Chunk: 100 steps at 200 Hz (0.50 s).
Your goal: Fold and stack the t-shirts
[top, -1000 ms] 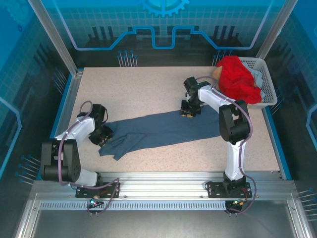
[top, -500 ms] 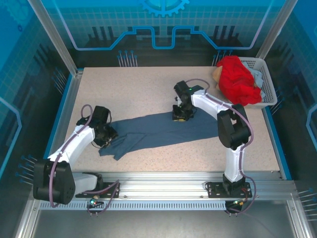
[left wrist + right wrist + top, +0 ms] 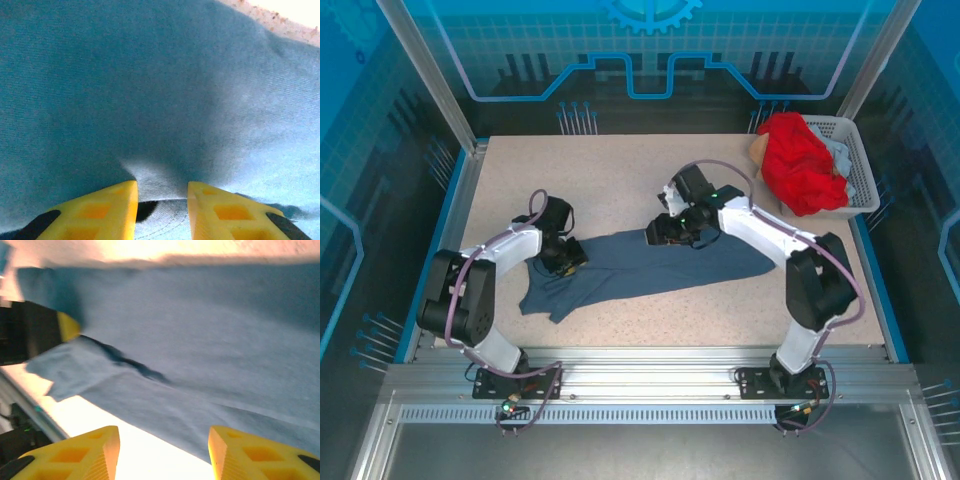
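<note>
Your left claw (image 3: 161,187) has slid inward and now sits part open over the slate-blue t-shirt (image 3: 650,265) (not pinching yet). Your right claw (image 3: 164,432) has opened, jaws apart, cloth spread beneath it.

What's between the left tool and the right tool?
Just the blue t-shirt, lying flat from left tool to right tool; shows in the top view.

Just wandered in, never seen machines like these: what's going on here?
Two robot arms are working on a blue shirt lying rumpled across the table. The left gripper is part open over it near one end; the right gripper is open at the shirt's far edge, holding nothing. A red shirt sits heaped in a white basket at the far right corner. Nothing is folded yet.
</note>
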Available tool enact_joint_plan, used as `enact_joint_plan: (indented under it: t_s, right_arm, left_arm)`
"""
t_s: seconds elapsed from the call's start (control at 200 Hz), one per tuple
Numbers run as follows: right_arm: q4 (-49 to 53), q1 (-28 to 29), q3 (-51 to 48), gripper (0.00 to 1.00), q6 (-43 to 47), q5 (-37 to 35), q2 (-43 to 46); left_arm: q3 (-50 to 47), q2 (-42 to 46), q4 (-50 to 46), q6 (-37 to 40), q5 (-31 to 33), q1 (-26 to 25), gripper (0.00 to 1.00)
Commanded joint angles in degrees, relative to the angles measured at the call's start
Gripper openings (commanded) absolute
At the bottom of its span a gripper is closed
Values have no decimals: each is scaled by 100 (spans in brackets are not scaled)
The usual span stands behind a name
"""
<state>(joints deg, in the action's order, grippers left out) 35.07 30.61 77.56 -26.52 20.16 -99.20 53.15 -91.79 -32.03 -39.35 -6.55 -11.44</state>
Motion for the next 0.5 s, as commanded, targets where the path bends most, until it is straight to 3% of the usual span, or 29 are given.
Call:
enact_joint_plan:
  t_s: [0.0, 0.4, 0.495]
  right_arm:
    - [-305, -37, -206, 51, 54, 497, 326]
    - [-345, -188, -435, 50, -117, 497, 447]
    - [-334, -194, -391, 49, -128, 504, 430]
  left_arm:
    - [-66, 45, 190, 402, -209, -73, 33]
    - [-267, 198, -2, 535, 45, -403, 34]
    - [-253, 192, -14, 611, 68, -409, 27]
